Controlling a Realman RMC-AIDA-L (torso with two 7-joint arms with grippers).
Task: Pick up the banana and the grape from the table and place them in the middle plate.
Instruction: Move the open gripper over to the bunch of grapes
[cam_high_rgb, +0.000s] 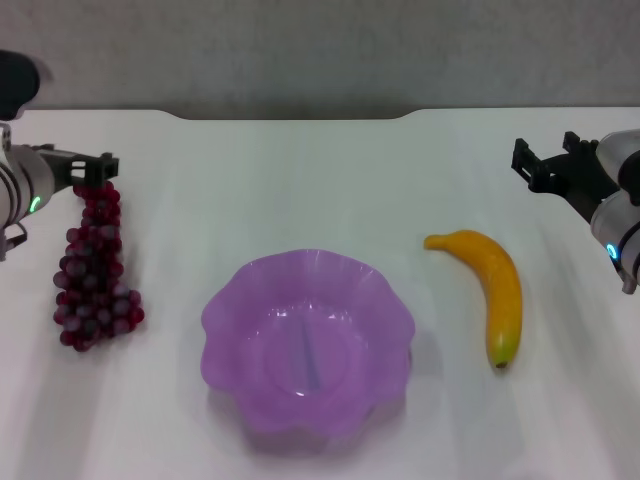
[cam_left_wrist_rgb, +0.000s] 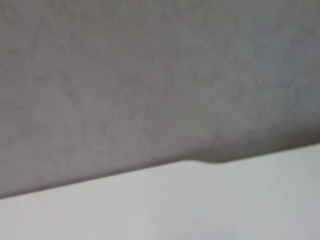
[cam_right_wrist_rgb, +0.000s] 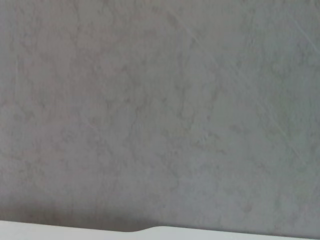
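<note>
While both arms sit at the outer edges of the head view, the fruit lies untouched on the white table. The banana is yellow-orange and curved, with a greenish tip at its near end and a narrow stem end farther away. Its long axis runs roughly from far to near, the stem end bending toward the middle of the table and the bulge of the curve facing the robot's right. It lies flat to the right of the plate, apart from it.

The grapes form a long bunch of small, round, dark red-purple berries, wider at the near end and narrowing toward the far end. The bunch also runs far to near, on the left side of the table, well apart from the plate.

The plate is a see-through purple dish with a wavy rim, lying between the two fruits and nearer the robot, with nothing in it.

The left gripper is at the far end of the grape bunch, its dark tips right at the topmost berries; whether they are apart or together cannot be told. The right gripper is beyond the banana and to its right, its dark fingers spread apart and holding nothing.

Both wrist views show only a grey wall and the table's notched far edge.
</note>
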